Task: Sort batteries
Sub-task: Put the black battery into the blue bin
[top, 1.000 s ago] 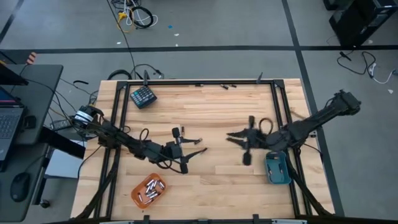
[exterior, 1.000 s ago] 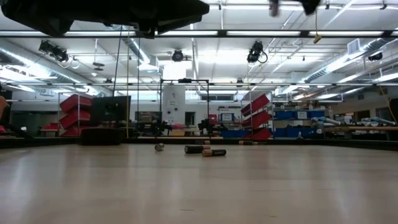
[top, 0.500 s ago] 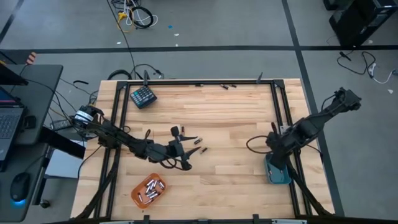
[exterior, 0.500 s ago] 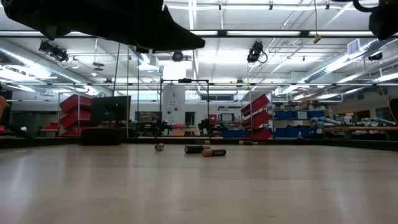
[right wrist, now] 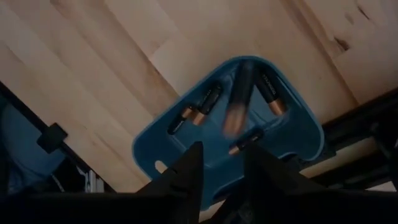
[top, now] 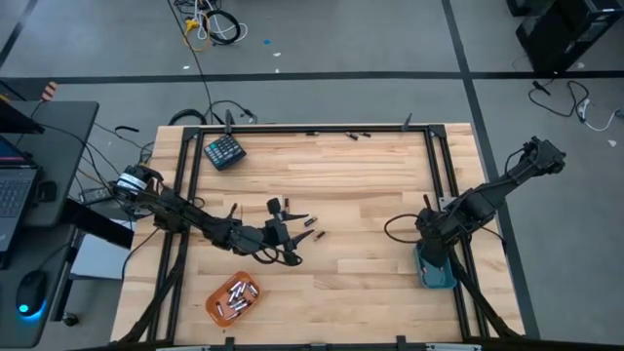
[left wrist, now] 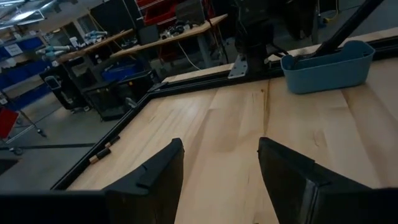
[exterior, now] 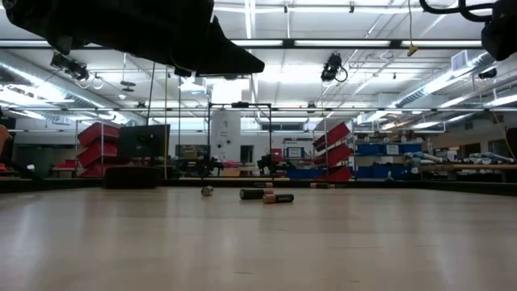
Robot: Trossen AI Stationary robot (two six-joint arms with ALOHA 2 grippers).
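Loose batteries lie on the wooden table near its middle; the low view shows them lying on their sides. My left gripper stands open beside them, and nothing is between its fingers. My right gripper points down over the blue tray at the right edge, with its fingers apart. A blurred battery shows below them, clear of both, over the tray. Four more batteries lie in the tray. An orange tray at the near left holds several batteries.
A dark teal keypad-like block lies at the far left of the table. A few small dark bits lie at the far edge. A black frame runs around the tabletop, close beside the blue tray.
My right gripper has gone from the table's middle toward the right edge and now stands over the blue tray. On the way it has tipped from about level to pointing down.
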